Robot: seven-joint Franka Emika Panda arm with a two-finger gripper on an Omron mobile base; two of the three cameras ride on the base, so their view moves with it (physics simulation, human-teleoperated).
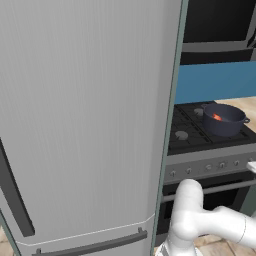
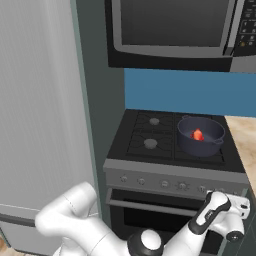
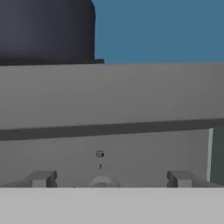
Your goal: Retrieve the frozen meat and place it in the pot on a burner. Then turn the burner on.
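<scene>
Left base view: frozen meat point(image 1: 216, 117) already inside the pot point(image 1: 223, 119), on the stove's right front burner.

Right base view: pincer point(image 2: 245, 206) level with the knob panel point(image 2: 175, 183); spread or pressed together, cannot tell.

Hand view: finger tips point(image 3: 43, 178) spread wide, knob point(image 3: 100, 182) between them; risks gripping a neighbouring knob, lighting an empty burner.

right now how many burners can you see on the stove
3. A bare back left burner, a bare front left burner, and a third under the pot on the right. Another may sit hidden beneath or behind the pot.
</scene>
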